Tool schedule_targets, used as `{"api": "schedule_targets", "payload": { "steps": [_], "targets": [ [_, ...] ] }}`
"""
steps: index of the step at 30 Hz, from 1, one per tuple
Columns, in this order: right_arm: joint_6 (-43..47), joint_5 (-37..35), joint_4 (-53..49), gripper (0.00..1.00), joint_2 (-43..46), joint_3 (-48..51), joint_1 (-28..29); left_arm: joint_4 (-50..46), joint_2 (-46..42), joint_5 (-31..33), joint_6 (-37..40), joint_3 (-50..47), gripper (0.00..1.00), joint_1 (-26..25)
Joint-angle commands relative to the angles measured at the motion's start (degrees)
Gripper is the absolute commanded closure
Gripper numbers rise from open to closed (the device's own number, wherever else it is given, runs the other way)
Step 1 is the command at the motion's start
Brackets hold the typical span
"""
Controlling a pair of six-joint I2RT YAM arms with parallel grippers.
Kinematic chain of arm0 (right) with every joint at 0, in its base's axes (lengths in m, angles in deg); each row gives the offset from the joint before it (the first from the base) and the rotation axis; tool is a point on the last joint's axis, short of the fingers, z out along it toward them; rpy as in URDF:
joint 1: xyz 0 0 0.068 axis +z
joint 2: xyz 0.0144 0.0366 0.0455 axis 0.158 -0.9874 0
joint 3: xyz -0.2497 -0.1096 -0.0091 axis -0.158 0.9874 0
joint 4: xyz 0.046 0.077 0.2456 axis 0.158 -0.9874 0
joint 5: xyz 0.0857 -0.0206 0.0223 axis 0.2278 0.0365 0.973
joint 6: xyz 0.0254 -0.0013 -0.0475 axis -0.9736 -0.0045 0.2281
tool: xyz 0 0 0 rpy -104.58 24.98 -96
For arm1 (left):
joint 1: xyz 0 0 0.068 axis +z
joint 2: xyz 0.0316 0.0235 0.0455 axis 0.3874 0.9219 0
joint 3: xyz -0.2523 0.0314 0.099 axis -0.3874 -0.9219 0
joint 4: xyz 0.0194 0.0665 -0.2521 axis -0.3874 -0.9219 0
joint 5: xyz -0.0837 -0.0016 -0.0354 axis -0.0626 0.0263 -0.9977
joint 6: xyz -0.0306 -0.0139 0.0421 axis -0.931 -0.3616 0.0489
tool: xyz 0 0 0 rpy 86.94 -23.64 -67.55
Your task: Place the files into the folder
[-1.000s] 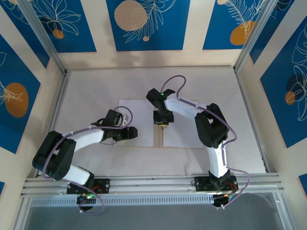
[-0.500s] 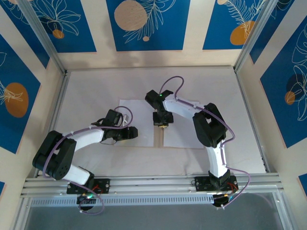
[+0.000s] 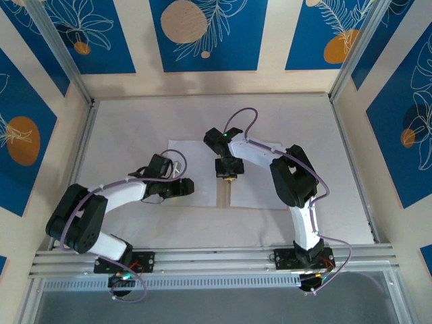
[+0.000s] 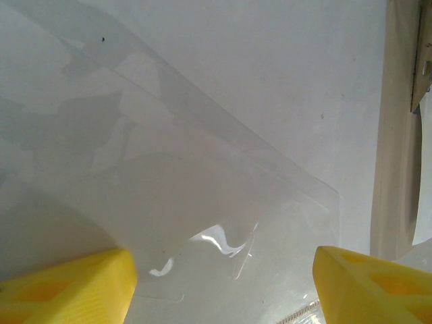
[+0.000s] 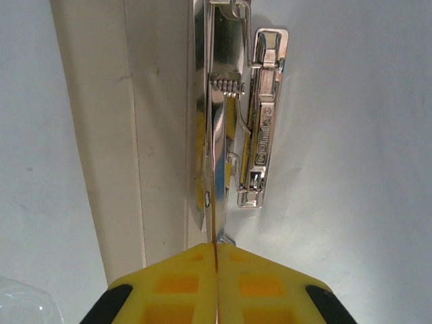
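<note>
Top external view: the folder (image 3: 260,192) lies open, white side up, mid-table. The right gripper (image 3: 227,173) is clenched on the metal clip (image 5: 260,135) at its spine. The left gripper (image 3: 186,186) hovers released over the left half.

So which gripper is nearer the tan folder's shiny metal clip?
Right: right gripper is shut on the clip; left gripper hangs open to its left, over a clear plastic sheet.

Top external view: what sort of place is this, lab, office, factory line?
Most likely a lab-style robot test cell, not an office. The left arm and right arm are bolted to an aluminium rail at the edge of a white table, boxed in by blue printed wall panels.
</note>
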Motion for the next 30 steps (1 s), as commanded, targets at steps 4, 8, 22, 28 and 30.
{"api": "schedule_targets", "payload": {
  "steps": [4, 8, 22, 28, 30],
  "targets": [
    [-0.27, -2.58, -4.08, 0.91, -3.59, 0.82, -0.39, -3.77, 1.82, 0.36, -0.17, -1.06, 0.28, 0.05],
    [-0.95, -2.03, -4.3, 0.91, -3.95, 0.94, -0.69, -3.7, 1.81, 0.27, -0.24, -1.07, 0.28, 0.05],
    [-1.49, 1.74, -2.19, 0.91, -5.02, 2.65, -1.72, -3.77, 1.99, 0.11, -0.25, -0.98, 0.28, 0.13],
    [-1.99, -0.57, -4.73, 0.91, -5.45, 1.27, -1.69, -3.7, 2.08, -0.02, -0.18, -0.98, 0.28, 0.18],
    [-1.94, -1.59, -5.23, 0.91, -5.04, 1.09, -1.69, -3.69, 2.08, -0.01, -0.23, -0.98, 0.28, 0.22]
  ]
}}
